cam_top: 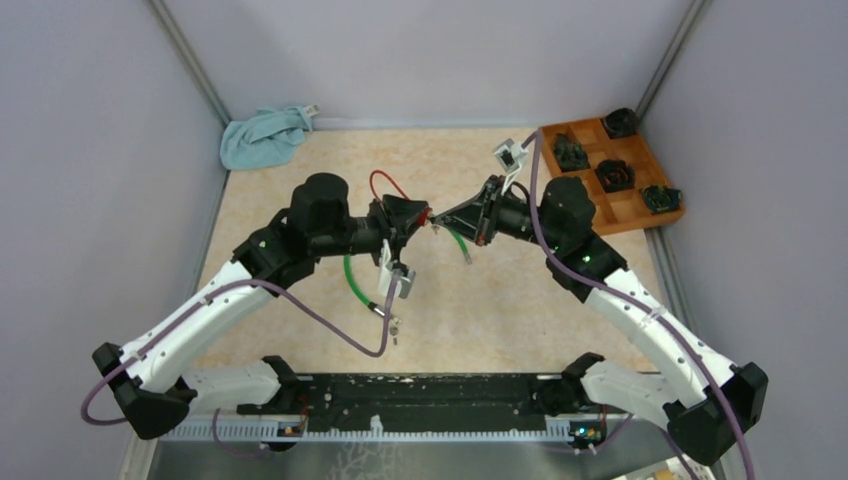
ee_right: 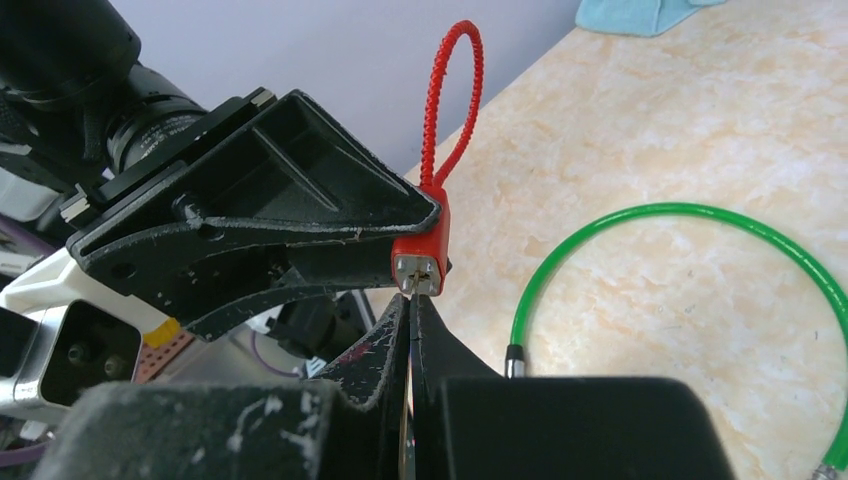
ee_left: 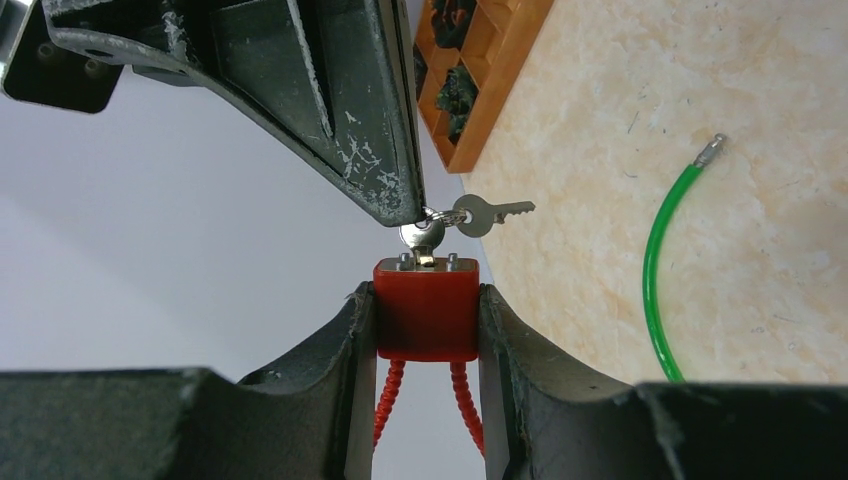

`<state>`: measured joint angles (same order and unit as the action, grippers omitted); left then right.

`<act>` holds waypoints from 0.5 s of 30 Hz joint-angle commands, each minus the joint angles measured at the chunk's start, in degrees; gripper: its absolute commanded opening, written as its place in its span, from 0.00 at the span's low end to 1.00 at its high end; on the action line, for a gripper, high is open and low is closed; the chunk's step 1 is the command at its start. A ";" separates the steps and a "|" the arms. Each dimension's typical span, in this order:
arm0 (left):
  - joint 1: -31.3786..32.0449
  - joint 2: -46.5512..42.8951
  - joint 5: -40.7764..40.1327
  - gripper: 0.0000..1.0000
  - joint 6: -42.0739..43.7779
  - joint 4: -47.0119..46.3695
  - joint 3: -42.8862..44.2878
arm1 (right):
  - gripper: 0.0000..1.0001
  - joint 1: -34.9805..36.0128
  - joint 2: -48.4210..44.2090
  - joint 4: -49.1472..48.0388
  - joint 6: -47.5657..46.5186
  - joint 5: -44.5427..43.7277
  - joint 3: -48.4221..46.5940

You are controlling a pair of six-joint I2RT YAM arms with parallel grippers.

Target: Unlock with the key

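Clamping the lock by its sides in my left hand, I hold it up off the worktop. My right hand is pinched together on the key, which sits in the lock's keyhole. A second key dangles from its ring.

A: What lies on the worktop?
B: It's beige and marbled. A green cable curls near the middle, and a blue cloth is bunched at the far left corner.
A: And far right?
B: A wooden tray divided into compartments — small dark objects sit in several
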<state>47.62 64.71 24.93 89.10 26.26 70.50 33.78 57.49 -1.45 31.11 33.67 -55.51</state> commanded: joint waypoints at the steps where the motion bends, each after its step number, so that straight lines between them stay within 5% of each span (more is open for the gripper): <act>1: 0.75 0.34 3.35 0.00 -0.57 -3.26 2.72 | 0.00 3.08 1.07 -6.78 1.24 -3.27 0.16; 15: 0.81 -5.56 -0.51 0.00 14.03 -15.03 -9.20 | 0.00 2.08 0.11 -25.86 30.26 -2.10 10.17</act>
<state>47.27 60.95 23.27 95.53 21.67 64.66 35.07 57.71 -17.93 50.37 29.21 -46.48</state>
